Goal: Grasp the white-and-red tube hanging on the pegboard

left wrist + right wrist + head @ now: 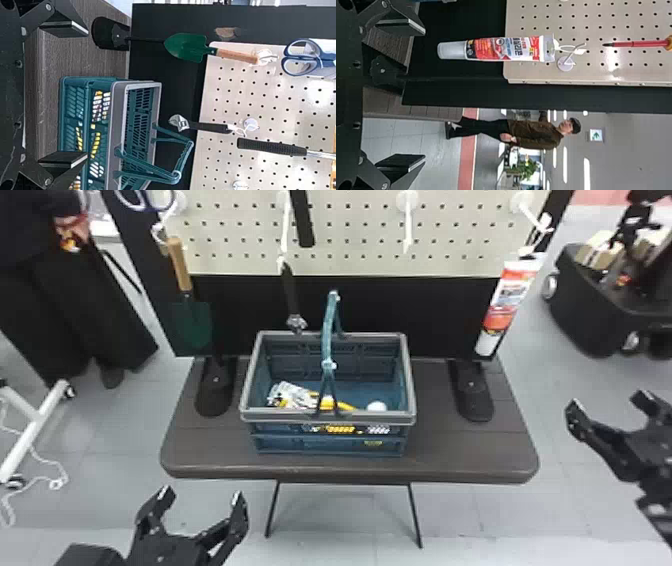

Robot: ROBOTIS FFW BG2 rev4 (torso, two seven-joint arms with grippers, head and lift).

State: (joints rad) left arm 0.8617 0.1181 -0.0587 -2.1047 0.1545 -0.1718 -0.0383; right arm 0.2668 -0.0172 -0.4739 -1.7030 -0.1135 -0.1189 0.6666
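Note:
The white-and-red tube (509, 302) hangs cap down from a white hook at the pegboard's (350, 235) lower right corner. My right gripper (607, 402) stands open to the right of the table, lower and farther right than the tube. In the right wrist view the tube (494, 49) hangs beyond the open right gripper (421, 95), apart from its fingers. My left gripper (202, 495) is open in front of the table's left half, holding nothing. The left wrist view shows the left gripper (85, 95) with its fingers wide apart.
A blue-grey basket (330, 445) with an upright handle and several items inside stands on the brown table (450, 462). A green trowel (192, 322), a wrench (290, 295) and a black handle (302, 220) hang left of the tube. The stand's foot (471, 395) rests below the tube.

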